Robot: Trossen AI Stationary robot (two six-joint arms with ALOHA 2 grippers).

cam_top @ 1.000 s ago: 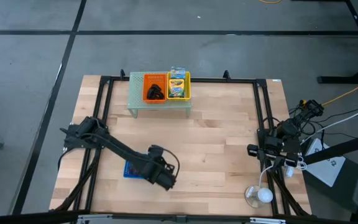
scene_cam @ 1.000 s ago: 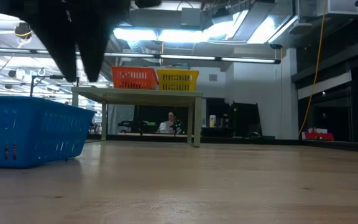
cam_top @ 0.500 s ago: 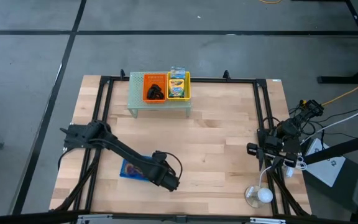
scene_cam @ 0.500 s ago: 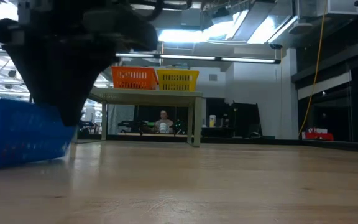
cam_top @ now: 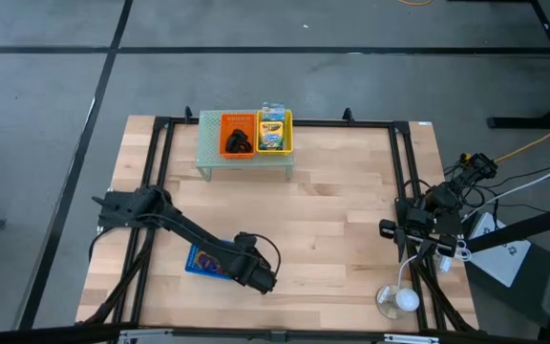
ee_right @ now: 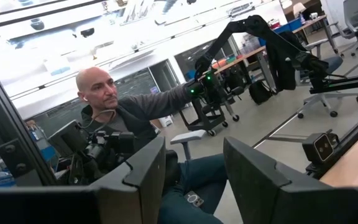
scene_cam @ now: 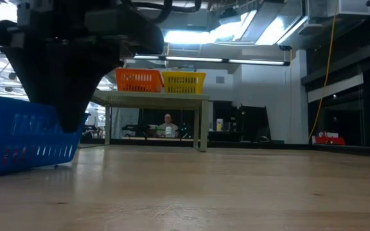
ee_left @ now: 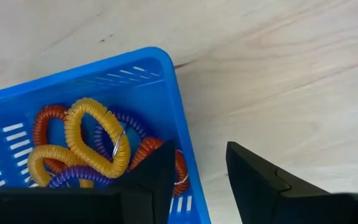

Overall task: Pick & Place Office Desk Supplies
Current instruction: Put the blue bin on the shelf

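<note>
A blue basket stands on the table at the near left. It holds yellow, orange and purple coil rings. My left gripper points down, open, over the basket's right wall, with one finger inside the basket and one outside. In the low view the gripper hangs in front of the basket. My right gripper waits open at the table's right edge, pointing out into the room. My left gripper comes from above with its fingers on either side of the blue basket's right wall. The inner finger stands close against the wall and bare wood shows beside the outer finger. I cannot tell whether the inner finger touches. The basket rests on the table.
At the far edge a pale green mesh riser carries an orange basket with black clips and a yellow basket with a crayon box. A white lamp-like thing lies near right. Black frame rails run along the sides.
My left gripper has come down over the blue basket's right wall, shifting slightly toward the near edge, with its fingers the same distance apart. The basket has slid a little toward the table's left edge and turned slightly.
</note>
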